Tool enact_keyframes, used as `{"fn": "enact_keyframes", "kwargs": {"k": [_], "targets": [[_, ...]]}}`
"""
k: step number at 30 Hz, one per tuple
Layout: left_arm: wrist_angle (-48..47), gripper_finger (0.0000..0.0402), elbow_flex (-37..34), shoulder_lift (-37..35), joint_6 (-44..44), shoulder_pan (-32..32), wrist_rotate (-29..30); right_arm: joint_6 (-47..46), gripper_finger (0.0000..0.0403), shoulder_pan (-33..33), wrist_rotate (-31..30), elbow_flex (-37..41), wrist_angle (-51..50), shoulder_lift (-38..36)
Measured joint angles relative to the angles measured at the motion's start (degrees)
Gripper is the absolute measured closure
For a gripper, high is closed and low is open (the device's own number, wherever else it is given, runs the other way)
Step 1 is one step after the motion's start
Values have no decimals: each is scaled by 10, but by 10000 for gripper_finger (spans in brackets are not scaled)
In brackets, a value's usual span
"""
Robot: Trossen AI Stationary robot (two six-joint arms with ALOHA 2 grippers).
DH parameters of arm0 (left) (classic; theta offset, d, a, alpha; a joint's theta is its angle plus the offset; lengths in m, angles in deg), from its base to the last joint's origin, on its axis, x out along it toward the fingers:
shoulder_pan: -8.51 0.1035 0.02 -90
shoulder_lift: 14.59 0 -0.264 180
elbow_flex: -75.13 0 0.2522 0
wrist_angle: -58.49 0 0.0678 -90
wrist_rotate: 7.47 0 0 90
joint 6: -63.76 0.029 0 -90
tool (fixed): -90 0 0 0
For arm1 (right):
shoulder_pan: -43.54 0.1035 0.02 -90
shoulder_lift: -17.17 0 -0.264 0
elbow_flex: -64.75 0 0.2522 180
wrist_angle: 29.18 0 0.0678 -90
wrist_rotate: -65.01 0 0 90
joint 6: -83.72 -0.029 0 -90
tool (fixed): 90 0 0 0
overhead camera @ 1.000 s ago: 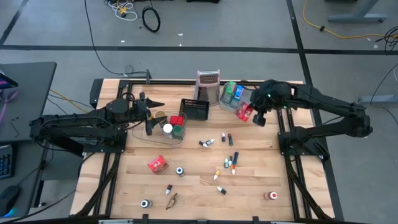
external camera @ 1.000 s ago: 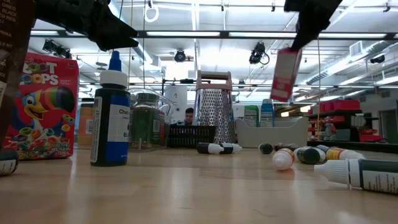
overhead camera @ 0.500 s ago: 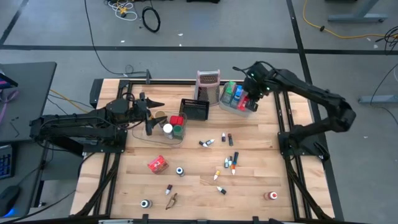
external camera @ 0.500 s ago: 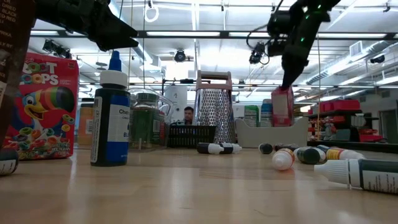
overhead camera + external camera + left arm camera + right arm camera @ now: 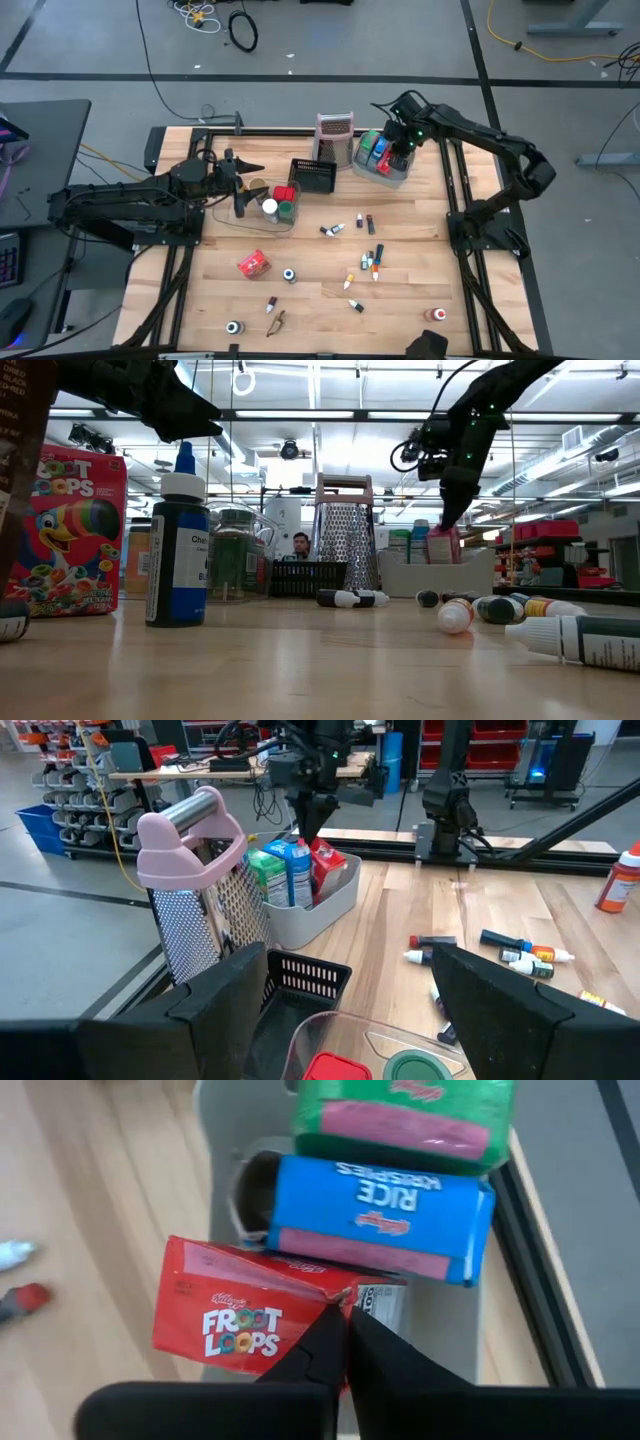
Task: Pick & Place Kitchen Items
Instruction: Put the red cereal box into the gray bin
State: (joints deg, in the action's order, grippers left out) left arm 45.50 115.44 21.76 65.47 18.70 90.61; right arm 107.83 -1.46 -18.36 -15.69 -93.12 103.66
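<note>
My right gripper [image 5: 400,152] points steeply down over the grey tray [image 5: 372,176] at the table's far right and is shut on a red packet [image 5: 240,1315]. That packet stands in the tray beside a blue packet [image 5: 380,1205] and a green packet [image 5: 410,1110]. In the low view the red packet [image 5: 443,546] shows above the tray wall [image 5: 440,574], its bottom hidden behind it. My left gripper [image 5: 250,187] waits open above the clear tub [image 5: 262,212], touching nothing. My right gripper pinches the red packet's top edge [image 5: 335,1298] between its two fingertips, near one upper corner. The fingers come from above, slanting down. The packet is slightly tilted with its lower part inside the tray; whether its bottom rests on the tray floor is hidden by the wall.
A silvery grater [image 5: 335,138] and a black mesh basket [image 5: 313,176] stand left of the tray. The clear tub holds lidded jars. Small bottles [image 5: 366,256], another red packet [image 5: 253,264] and loose jars [image 5: 289,275] lie across the middle and near part of the table.
My right gripper has swung toward the table's far edge and gone down, tipping steeper, with the red packet in its fingers. The packet, earlier hanging clear in the air above the tray, now stands sunk in the tray next to the blue packet.
</note>
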Motion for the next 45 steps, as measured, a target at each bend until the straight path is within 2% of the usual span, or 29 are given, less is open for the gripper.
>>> {"fn": "enact_keyframes", "kwargs": {"k": [7,14,23,29,31,34,40,43,45], "targets": [[0,111,0,0,0,0,0,4,342,-10,-6,0,29,2],[0,111,0,0,-15,0,-2,-19,312,-11,-83,0,62,3],[0,111,0,0,-15,0,-2,-27,248,-10,-94,0,61,2],[0,111,0,0,-15,0,-2,-38,225,-2,-153,1,64,-32],[0,111,0,0,-15,0,-2,-53,221,3,-155,0,71,-55],[0,111,0,0,-15,0,-2,-84,220,13,-104,1,78,-96],[5,111,0,0,16,0,-3,-161,222,56,68,1,109,-164],[5,111,0,0,-21,0,-14,-161,223,91,133,1,146,-173],[4,111,0,0,-52,0,-20,-162,223,126,149,2,179,-171]]}}
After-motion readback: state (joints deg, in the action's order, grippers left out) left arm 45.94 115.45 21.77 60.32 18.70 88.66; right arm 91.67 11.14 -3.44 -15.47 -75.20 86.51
